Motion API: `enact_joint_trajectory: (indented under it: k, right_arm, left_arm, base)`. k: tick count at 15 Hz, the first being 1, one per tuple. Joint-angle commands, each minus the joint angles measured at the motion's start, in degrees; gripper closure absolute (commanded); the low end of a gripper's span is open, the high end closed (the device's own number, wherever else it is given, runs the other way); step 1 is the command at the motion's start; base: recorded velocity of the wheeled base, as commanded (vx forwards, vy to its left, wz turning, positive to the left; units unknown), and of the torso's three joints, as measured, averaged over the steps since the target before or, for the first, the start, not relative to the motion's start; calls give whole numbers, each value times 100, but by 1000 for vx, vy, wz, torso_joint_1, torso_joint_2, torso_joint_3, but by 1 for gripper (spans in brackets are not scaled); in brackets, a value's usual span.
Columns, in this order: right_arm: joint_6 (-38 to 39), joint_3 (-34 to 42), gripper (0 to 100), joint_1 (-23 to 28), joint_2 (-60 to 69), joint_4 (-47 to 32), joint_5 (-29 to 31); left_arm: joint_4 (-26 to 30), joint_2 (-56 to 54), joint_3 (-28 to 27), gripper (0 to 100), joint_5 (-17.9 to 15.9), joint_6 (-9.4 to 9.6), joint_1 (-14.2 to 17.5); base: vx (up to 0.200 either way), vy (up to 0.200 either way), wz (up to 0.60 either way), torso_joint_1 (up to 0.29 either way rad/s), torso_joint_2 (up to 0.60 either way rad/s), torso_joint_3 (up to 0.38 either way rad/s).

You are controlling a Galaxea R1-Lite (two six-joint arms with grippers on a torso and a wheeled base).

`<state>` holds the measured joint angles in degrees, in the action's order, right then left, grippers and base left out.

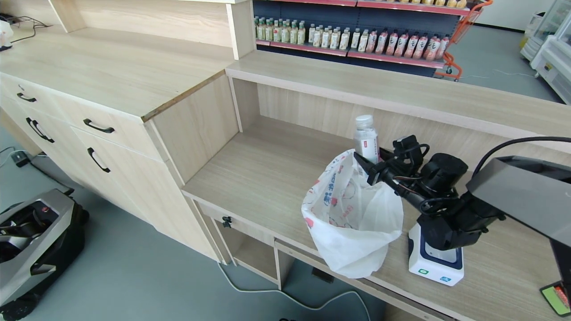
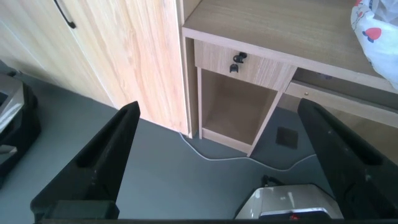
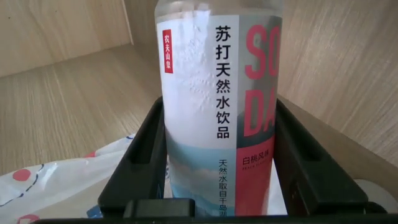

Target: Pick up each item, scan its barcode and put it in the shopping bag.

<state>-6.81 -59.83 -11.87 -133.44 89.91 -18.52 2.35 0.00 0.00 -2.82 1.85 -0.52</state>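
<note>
A clear bottle (image 1: 366, 138) with a white cap and a white, blue and red label stands upright in my right gripper (image 1: 369, 167), which is shut on its lower body. It hangs over the back rim of the white shopping bag (image 1: 352, 214), which stands open on the counter. In the right wrist view the bottle (image 3: 219, 106) sits between the two black fingers (image 3: 140, 158), with the bag (image 3: 50, 186) below. My left gripper (image 2: 217, 162) is open with nothing between its fingers, low beside the counter and over the grey floor.
A white scanner (image 1: 435, 258) stands on the wooden counter (image 1: 267, 178) right of the bag, partly behind my right arm. A cabinet with drawers (image 1: 89, 129) rises on the left. A shelf of bottles (image 1: 348, 38) runs behind the counter. A cable lies on the floor.
</note>
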Motion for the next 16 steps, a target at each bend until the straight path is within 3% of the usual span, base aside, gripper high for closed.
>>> enact_joint_trajectory:
  k: [1, 16]
  right_arm:
    - [-13, -240, 100, -78, -262, 9, -3]
    - [-277, -1417, 100, -131, -1598, 9, -29]
  left_arm:
    - [2, 9, 0, 0, 0, -1, 0]
    - [2, 9, 0, 0, 0, -1, 0]
  base:
    - [0, 0, 0, 0, 0, 0]
    - [0, 0, 0, 0, 0, 0]
